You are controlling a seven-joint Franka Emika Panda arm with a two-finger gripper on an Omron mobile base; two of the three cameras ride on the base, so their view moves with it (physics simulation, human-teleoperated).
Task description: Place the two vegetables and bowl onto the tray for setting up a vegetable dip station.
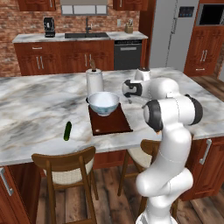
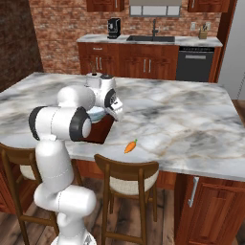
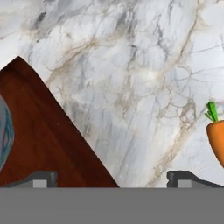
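The pale blue-white bowl [image 1: 103, 103] sits on the far end of the dark reddish-brown tray [image 1: 110, 123] on the marble island. Left of the tray, near the front edge, lies the dark green cucumber [image 1: 67, 130]. The orange carrot [image 2: 130, 146] lies on the marble to the right of the tray, also close to the front edge. My gripper [image 1: 130, 99] hovers open and empty just right of the bowl. In the hand view the tray [image 3: 39, 135] and bowl rim [image 3: 3, 131] are at the left, and the carrot [image 3: 216, 140] is at the right edge, beyond the right fingertip [image 3: 186, 177].
A white paper towel roll [image 1: 94, 81] stands right behind the bowl. Two wooden stools [image 1: 65, 168] are tucked under the island's front edge. The back counter holds a sink [image 1: 86, 35] and a coffee machine [image 1: 49, 27].
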